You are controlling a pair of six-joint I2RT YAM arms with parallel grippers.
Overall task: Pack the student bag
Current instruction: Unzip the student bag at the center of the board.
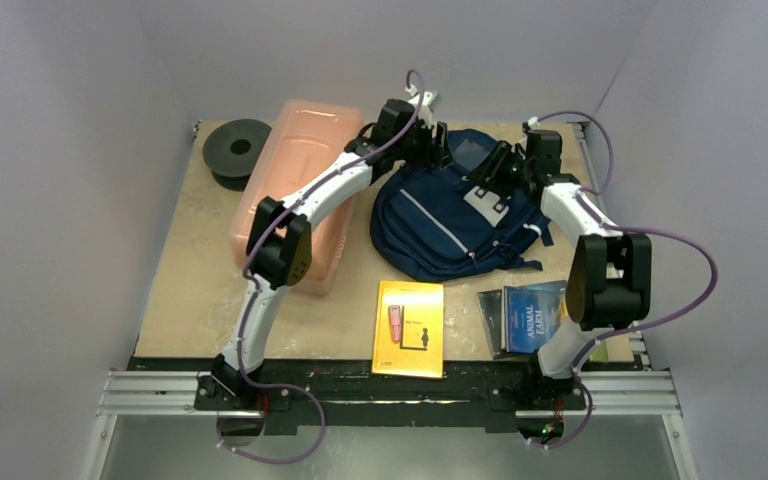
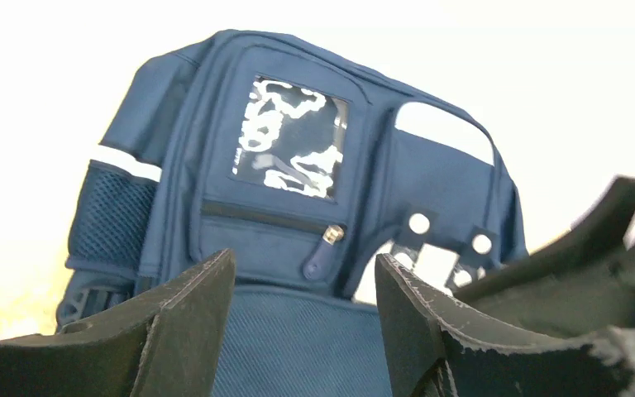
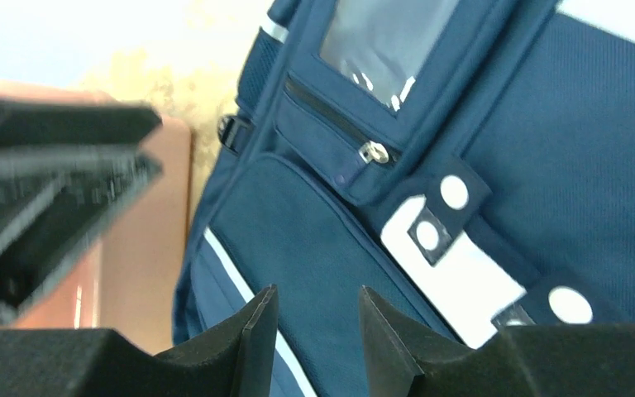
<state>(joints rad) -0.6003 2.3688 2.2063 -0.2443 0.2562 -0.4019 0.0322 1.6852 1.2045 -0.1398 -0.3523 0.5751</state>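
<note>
Sees bag lying flat toward 1 o'clock on table, box at its 9, yellow book at 6. Hangs left gripper above bag's 12 o'clock edge, jaws spread, empty. Poises right gripper at 1 o'clock, jaws likewise parted, grasping nothing.

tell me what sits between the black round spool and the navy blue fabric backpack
The long pink translucent plastic box, with the left arm crossing above it; seen in the top view.
</note>
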